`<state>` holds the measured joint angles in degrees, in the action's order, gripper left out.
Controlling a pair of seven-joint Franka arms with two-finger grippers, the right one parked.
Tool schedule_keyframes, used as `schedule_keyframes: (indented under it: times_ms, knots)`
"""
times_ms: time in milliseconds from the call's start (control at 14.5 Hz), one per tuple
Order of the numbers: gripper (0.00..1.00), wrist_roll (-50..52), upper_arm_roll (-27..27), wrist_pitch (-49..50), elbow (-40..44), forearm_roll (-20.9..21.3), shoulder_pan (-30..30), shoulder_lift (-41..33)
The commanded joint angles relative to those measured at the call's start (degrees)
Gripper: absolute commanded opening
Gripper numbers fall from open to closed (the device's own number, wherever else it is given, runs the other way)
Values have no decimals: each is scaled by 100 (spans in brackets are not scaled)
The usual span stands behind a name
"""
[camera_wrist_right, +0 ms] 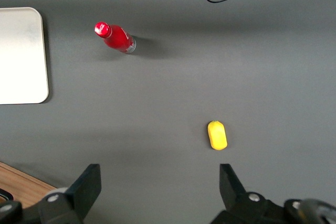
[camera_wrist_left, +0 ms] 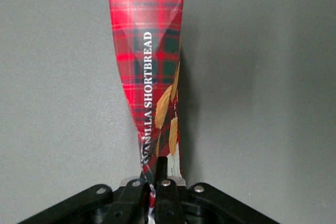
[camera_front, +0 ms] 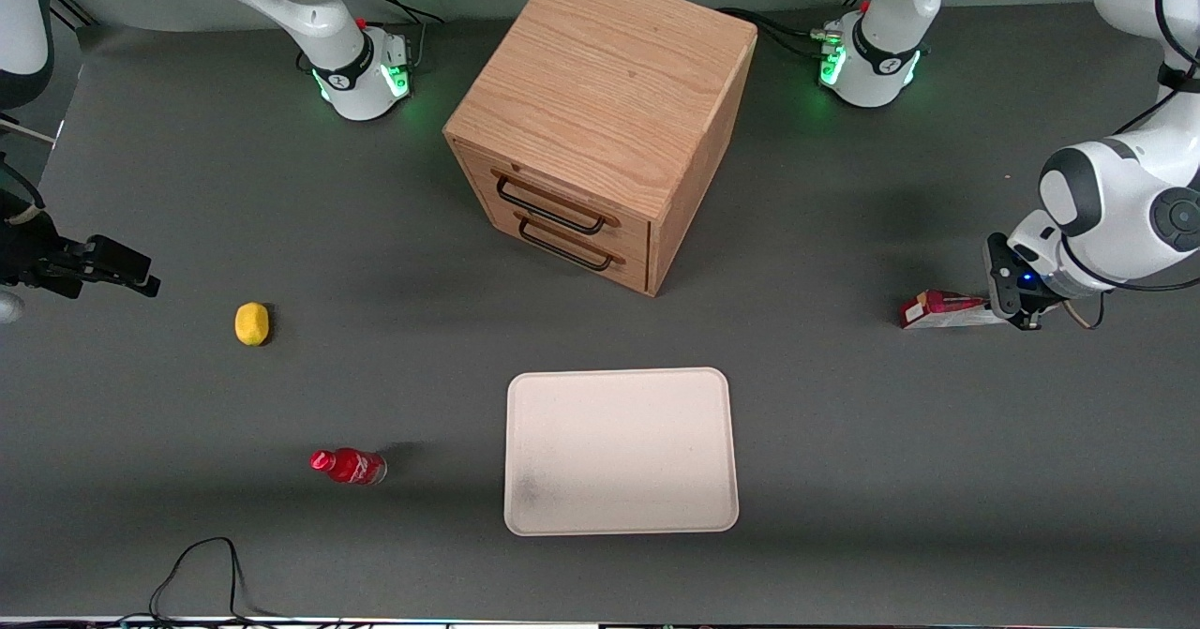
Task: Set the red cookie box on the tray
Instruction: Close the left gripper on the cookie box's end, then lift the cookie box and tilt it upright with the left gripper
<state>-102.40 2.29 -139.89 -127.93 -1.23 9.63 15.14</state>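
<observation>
Cardboard: tartan-red with "SHORTBREAD" lettering, and here is the red cookie box [camera_wrist_left: 149,72], lying on the dark desk [camera_front: 844,441] toward the working arm's end, well apart from the tray [camera_front: 621,451].
End effector: the left arm's end effector [camera_wrist_left: 156,179] is down at the box's end, fingers drawn close together and pinching that narrow end, by the look of the wrist view.
Weight: light, I'd judge, a slim carton of biscuits.
Stiffness: thin card, and it looks twisted or squashed along its length, so a hard squeeze could crush it further.
Fragility: the contents likely snap if it is dropped or bumped.
Hold: it is taken at one end, so the long free end may sag or swing; a hold nearer the middle would be steadier.
Surface: glossy print, possibly slippery.
Hidden: the pinched end is covered by the fingers in the front view, so the contact itself can be checked only in the wrist view.
Unclear: whether the box rests on the desk or is lifted clear.
Tray: nothing lies on it.
</observation>
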Motion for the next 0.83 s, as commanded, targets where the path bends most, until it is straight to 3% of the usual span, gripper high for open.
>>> schedule_keyframes:
  times_ms: [0, 483, 759]
  knots:
    - [0, 122, -18, 1116, 713, -106, -57, -99]
    - [0, 1940, -36, 3798, 3059, -106, -286, -337]
    - [0, 2951, -27, 4715, 4160, -97, -392, -293]
